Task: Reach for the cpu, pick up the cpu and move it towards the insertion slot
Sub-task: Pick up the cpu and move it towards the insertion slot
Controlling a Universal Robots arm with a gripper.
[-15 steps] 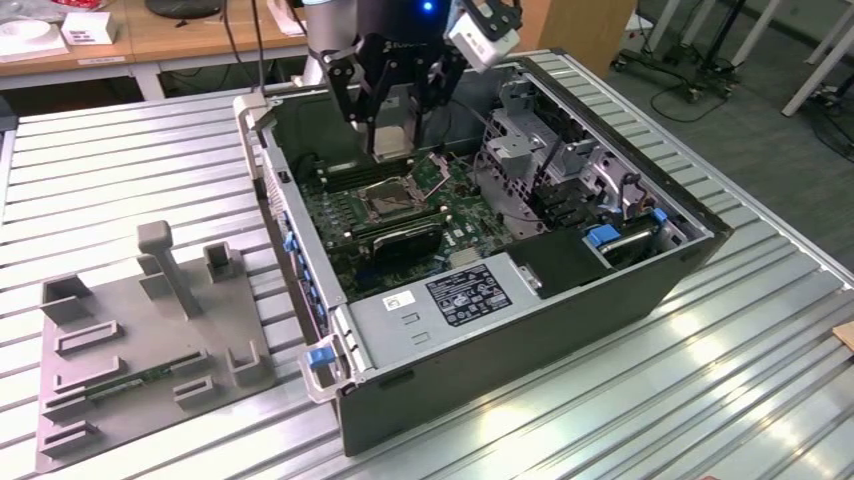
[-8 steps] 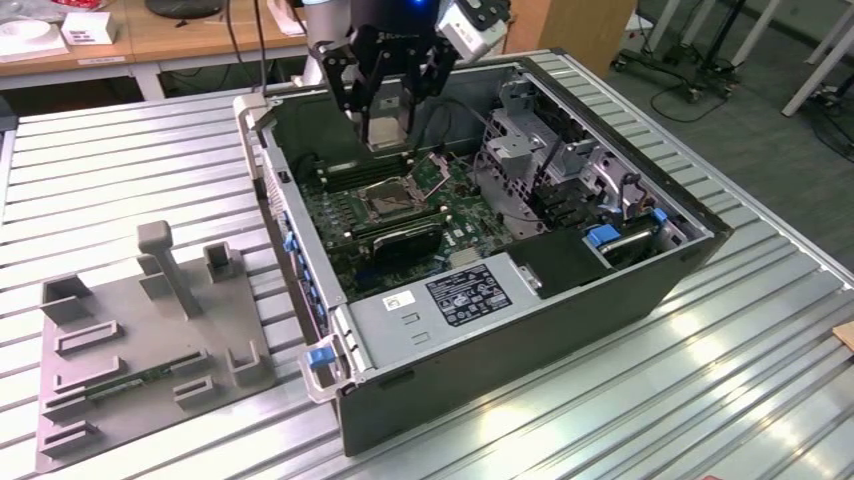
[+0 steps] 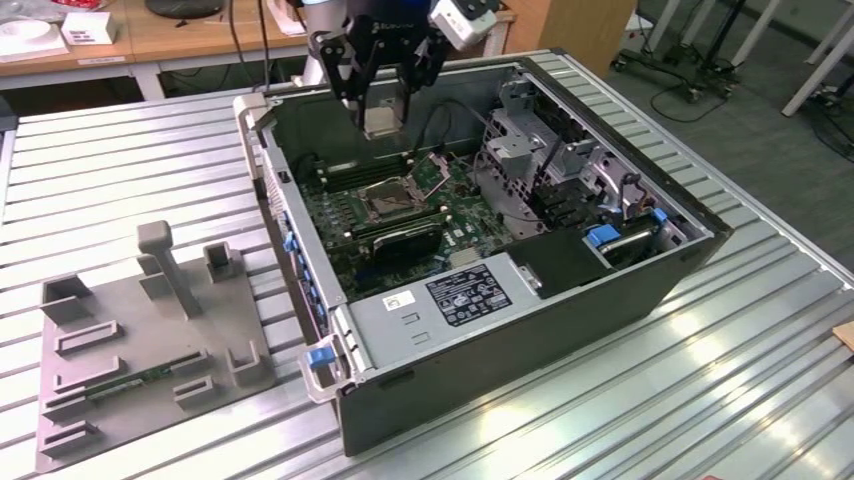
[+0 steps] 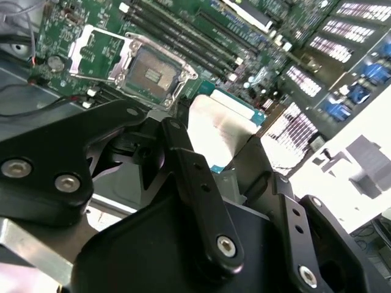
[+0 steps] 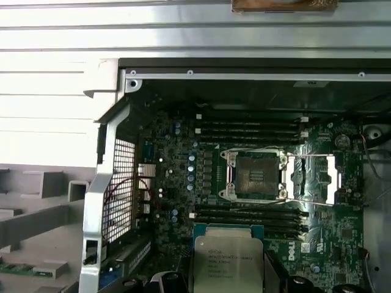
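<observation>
While it hung above the rear part of the open computer case, the black gripper (image 3: pixel 379 118) pinched the cpu (image 3: pixel 380 120), a small flat square chip with a pale silvery-white metal top, between its fingers (image 4: pixel 189 183). In both wrist views the chip sat at the gripper's tips, its light face (image 5: pixel 226 265) turned toward the first wrist camera and its green-edged body (image 4: pixel 223 125) clear of the board beneath. Below and just ahead of the gripper lay the insertion slot (image 5: pixel 255 179), a square socket with a shiny metal frame around a dark centre; its hinged metal plate (image 5: pixel 316 178) was folded open beside it. The held chip was near the socket but apart from it, with long black memory slots (image 5: pixel 250 215) lying between them in the first wrist view. The socket (image 3: pixel 390 200) rested on the green motherboard (image 3: pixel 461 215) under the gripper. Farther out stood the dark metal case wall (image 3: pixel 534 340) with a white label. Well apart from the gripper, on the ribbed metal worktop (image 3: pixel 747 330), sat a grey moulded fixture tray (image 3: pixel 134 340) with upright posts.
</observation>
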